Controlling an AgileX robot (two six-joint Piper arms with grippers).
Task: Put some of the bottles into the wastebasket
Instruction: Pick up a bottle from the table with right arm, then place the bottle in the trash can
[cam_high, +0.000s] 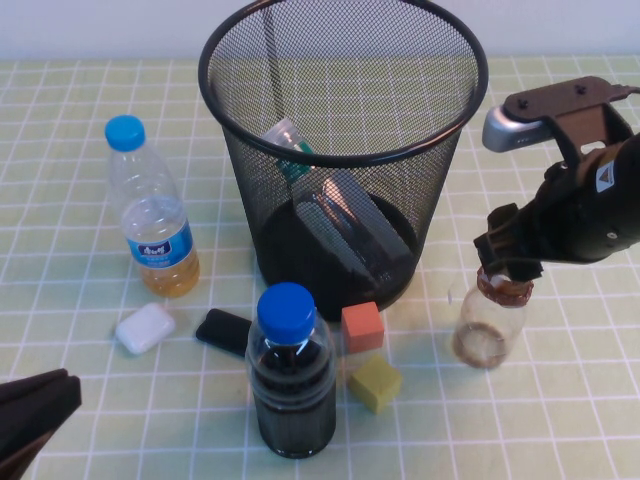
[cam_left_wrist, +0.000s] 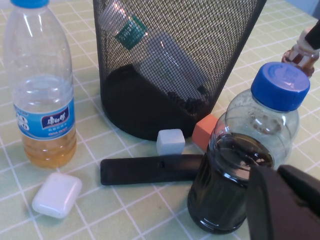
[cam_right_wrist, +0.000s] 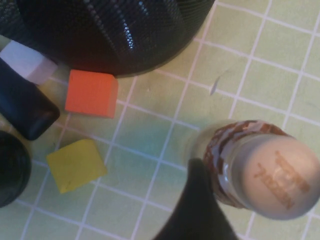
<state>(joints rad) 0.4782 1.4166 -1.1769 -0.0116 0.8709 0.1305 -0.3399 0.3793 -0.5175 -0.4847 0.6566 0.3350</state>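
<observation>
Green checked cloth covers the table (cam_high: 80, 400), and at its near left corner the left gripper (cam_high: 35, 415) sits raised; whether it is parted or closed I cannot tell. Moving right come a blue-capped bottle (cam_high: 150, 215) holding amber liquid, a white case (cam_high: 145, 328), a dark blue-capped bottle (cam_high: 290, 375), and orange (cam_high: 362, 327) and yellow (cam_high: 375, 383) blocks. Behind them stands the wastebasket (cam_high: 340, 150), with one labelled bottle (cam_high: 335, 205) already lying slanted inside. Right of it, the right gripper (cam_high: 508, 262) is at the neck of the small rounded bottle (cam_high: 490, 325), still open but closing around it. Nearly empty, it should lift lightly; thin plastic may slip or flex, so the stiffer banded neck looks the best hold.
</observation>
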